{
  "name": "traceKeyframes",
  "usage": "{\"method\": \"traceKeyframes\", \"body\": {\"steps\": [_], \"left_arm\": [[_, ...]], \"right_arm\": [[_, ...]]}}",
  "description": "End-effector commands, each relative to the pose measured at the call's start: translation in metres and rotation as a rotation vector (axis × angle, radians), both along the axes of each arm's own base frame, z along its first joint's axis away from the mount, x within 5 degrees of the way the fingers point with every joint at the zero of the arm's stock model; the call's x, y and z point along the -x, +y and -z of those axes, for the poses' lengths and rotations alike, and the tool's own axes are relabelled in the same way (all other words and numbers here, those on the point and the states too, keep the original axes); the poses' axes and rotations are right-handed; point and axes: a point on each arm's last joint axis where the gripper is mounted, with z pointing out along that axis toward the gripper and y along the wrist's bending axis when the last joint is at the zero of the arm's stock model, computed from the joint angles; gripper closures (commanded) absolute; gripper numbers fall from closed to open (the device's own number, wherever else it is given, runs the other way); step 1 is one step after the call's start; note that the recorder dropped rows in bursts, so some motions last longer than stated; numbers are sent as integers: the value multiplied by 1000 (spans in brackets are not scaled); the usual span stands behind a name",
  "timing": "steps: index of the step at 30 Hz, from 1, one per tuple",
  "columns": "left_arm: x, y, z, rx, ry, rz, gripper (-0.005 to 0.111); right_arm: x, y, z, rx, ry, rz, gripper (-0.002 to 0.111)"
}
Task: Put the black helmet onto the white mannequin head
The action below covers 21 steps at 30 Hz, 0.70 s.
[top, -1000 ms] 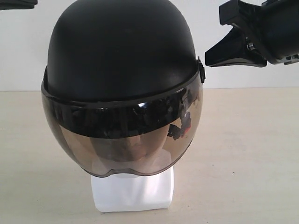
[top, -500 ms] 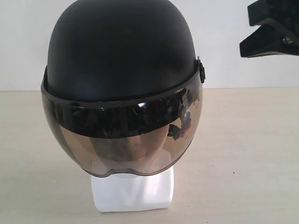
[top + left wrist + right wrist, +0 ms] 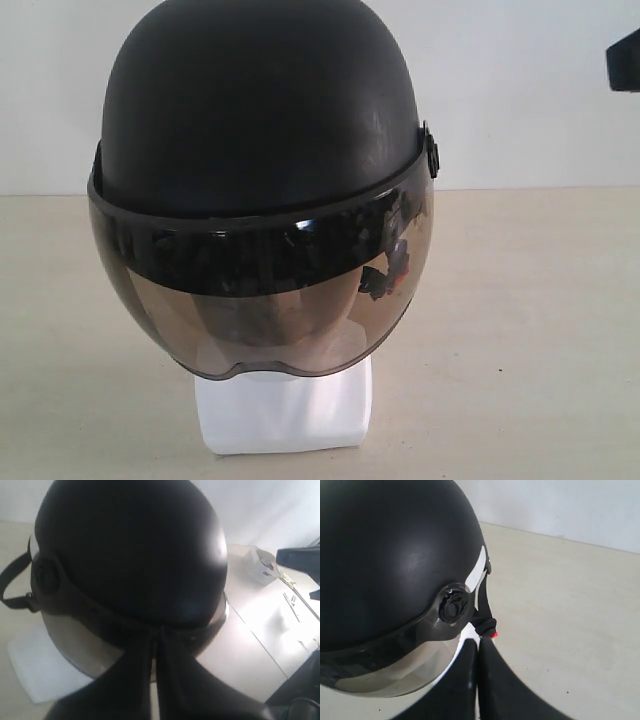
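Observation:
The black helmet (image 3: 260, 110) sits on the white mannequin head, its smoky visor (image 3: 262, 300) covering the face. Only the head's blocky neck base (image 3: 285, 410) shows clearly below the visor. In the left wrist view my left gripper (image 3: 154, 641) is shut on nothing, just in front of the helmet (image 3: 130, 550). My right gripper (image 3: 479, 640) is also shut and empty, beside the helmet (image 3: 385, 555) near the chin strap's red buckle (image 3: 493, 634). A white sliver of the head (image 3: 476, 570) shows under the helmet's rim. Only a black corner of the right arm (image 3: 626, 62) shows in the exterior view.
The head stands on a pale beige tabletop (image 3: 520, 300) in front of a white wall. In the left wrist view a small white basket-like object (image 3: 260, 565) and some papers lie on a white surface beyond the helmet.
The right gripper has drawn away from the helmet's side, up and to the right, almost out of the exterior view. The helmet and head have not moved.

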Motion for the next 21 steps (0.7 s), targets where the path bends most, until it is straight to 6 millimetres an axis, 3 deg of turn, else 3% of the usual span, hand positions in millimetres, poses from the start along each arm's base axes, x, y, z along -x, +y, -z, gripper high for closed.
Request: {"method": "traceKeyframes", "body": {"steps": [1,6,11,21], "left_arm": [[23,-2,28,-14,31,37,102],[41,-4,41,-38,28,70,102],[50,-6,40,-42,-8,101,102],[53,-7,40,-41,-10,133,102]], "right_arm": [[26,-5,-9,2,-63,-14,108],[47,-10,-16,-7,-123,-18,108],[60,-13,-20,-19,-163,-20,108],[62,-13,-21,-24,-167,-20,108]]}}
